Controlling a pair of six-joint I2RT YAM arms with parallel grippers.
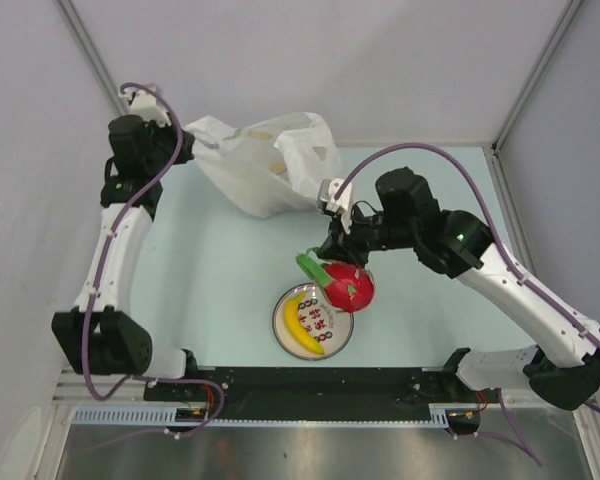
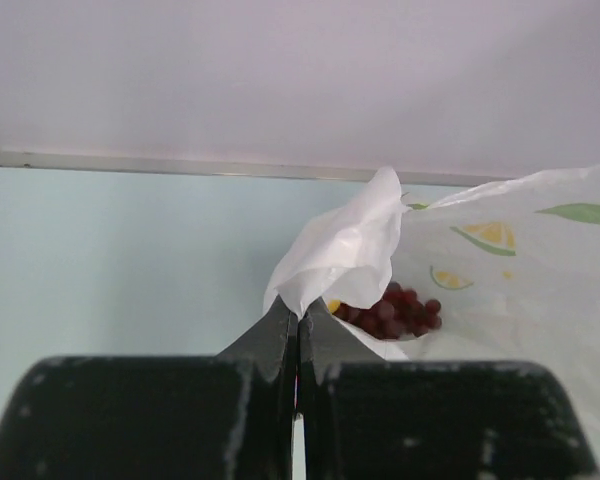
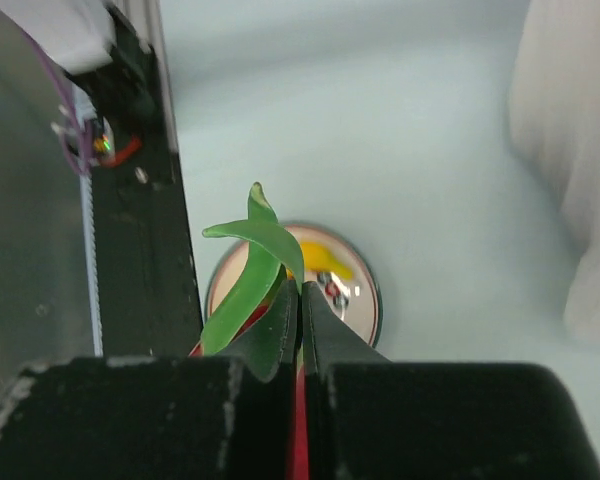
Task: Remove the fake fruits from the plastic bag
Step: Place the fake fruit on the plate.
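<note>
The white plastic bag [image 1: 265, 165] lies at the back of the table, and my left gripper [image 1: 192, 148] is shut on its left edge. In the left wrist view the jaws [image 2: 300, 315] pinch a fold of the bag [image 2: 345, 245]. Dark red grapes [image 2: 395, 310] and a bit of yellow show inside the bag's mouth. My right gripper [image 1: 327, 258] is shut on the green leaves [image 3: 248, 268] of the red fruit [image 1: 352, 287], which hangs over the plate's far right rim. A yellow banana [image 1: 300, 322] lies on the plate.
The round white plate [image 1: 283, 312] with red marks sits near the front middle, just ahead of the black rail [image 1: 310, 380] along the near edge. White walls enclose the back and both sides.
</note>
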